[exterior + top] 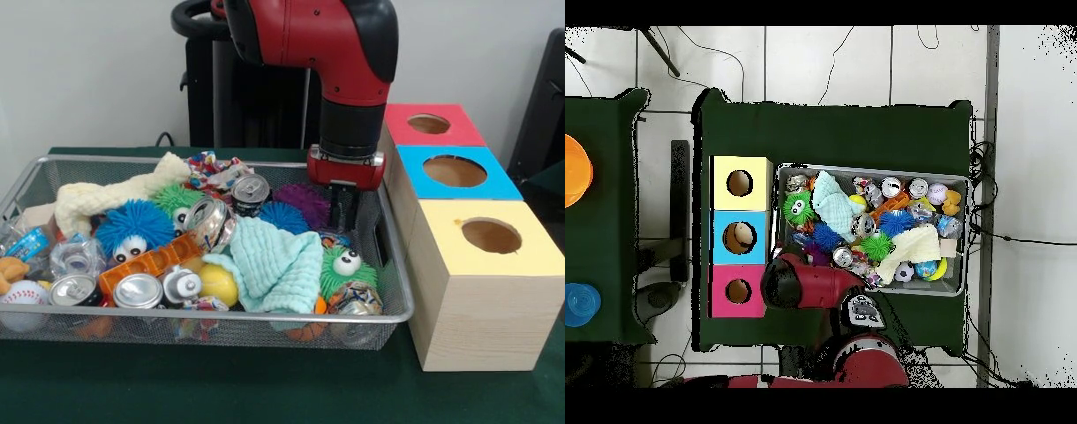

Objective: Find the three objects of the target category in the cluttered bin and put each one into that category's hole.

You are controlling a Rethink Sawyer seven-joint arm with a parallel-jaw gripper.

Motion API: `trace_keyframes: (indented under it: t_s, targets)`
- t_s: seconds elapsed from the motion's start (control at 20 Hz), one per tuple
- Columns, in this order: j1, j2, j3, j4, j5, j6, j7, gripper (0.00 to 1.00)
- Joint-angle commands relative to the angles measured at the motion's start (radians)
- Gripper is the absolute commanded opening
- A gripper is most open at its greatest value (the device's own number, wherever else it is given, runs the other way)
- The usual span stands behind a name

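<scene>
The wire mesh bin (221, 315) is full of clutter; it also shows in the overhead view (875, 168). A crumpled see-through bottle (76, 257) lies at the bin's left end, and a second bottle with a blue-and-white label (25, 245) lies beside it against the left wall. A third bottle is not clearly seen. My gripper (344, 210) hangs low inside the bin's right end, next to a purple spiky ball (305, 201). The blue-topped box (499, 184) stands right of the bin, with its hole (455, 170) open. Something pale shows inside that hole from overhead (740, 237).
A red-topped box (402, 119) and a yellow-topped box (538, 256) flank the blue one. The bin holds drink cans (138, 291), spiky balls with eyes (132, 231), a mint cloth (278, 265), a cream cloth (106, 196), a baseball (22, 296) and a yellow ball.
</scene>
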Motion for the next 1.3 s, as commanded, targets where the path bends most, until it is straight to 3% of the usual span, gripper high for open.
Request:
trace_keyframes:
  t_s: [0.05,0.3,0.55,0.85,1.0,1.25,1.3]
  targets:
    - [-0.007,0.084,-0.007,-0.092,-0.002,0.029,0.100,0.00]
    - [-0.002,0.082,-0.017,-0.099,0.000,0.078,0.084,0.00]
    - [-0.036,0.036,0.012,-0.075,-0.012,0.108,0.070,0.00]
    - [-0.078,-0.107,0.041,-0.029,-0.009,0.256,0.040,0.00]
    - [-0.077,-0.144,0.042,-0.021,-0.013,0.296,0.037,0.00]
    - [-0.055,-0.151,0.029,-0.027,-0.033,0.329,0.040,0.00]
    - [-0.039,-0.125,0.016,-0.043,-0.041,0.315,0.043,0.00]
